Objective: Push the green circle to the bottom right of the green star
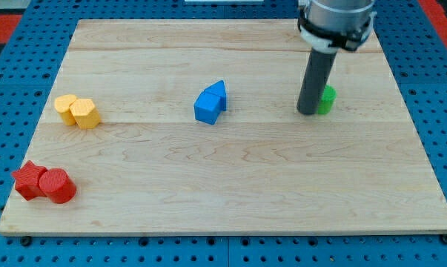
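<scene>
Tip (308, 112) touching a green block (327, 99) just right of it, shape unclear; no fingers, nothing held. Star unseen, so progress unclear.

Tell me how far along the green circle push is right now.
Done: nothing I can confirm. Only one green block shows, partly hidden behind the rod, so I can't tell whether it is the circle or the star. In hand: my tip sits right against that block's left side in the view. Left: a second green block must come into view before the bottom-right placement can be judged.
</scene>
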Tool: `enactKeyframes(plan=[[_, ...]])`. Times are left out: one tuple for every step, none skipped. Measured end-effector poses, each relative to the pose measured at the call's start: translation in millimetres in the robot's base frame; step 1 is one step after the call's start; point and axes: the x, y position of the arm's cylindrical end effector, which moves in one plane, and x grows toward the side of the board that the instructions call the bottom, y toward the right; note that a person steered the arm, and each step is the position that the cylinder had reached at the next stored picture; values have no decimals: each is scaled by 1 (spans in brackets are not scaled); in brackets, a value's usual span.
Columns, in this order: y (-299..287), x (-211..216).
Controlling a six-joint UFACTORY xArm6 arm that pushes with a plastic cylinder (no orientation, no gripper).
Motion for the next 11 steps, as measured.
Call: enactKeyframes(plan=[[9,-40],[0,-23],[3,2],[32,5],[35,-24],[35,-60],[35,-57],[39,-46],[42,-54],[43,-77],[43,-100]])
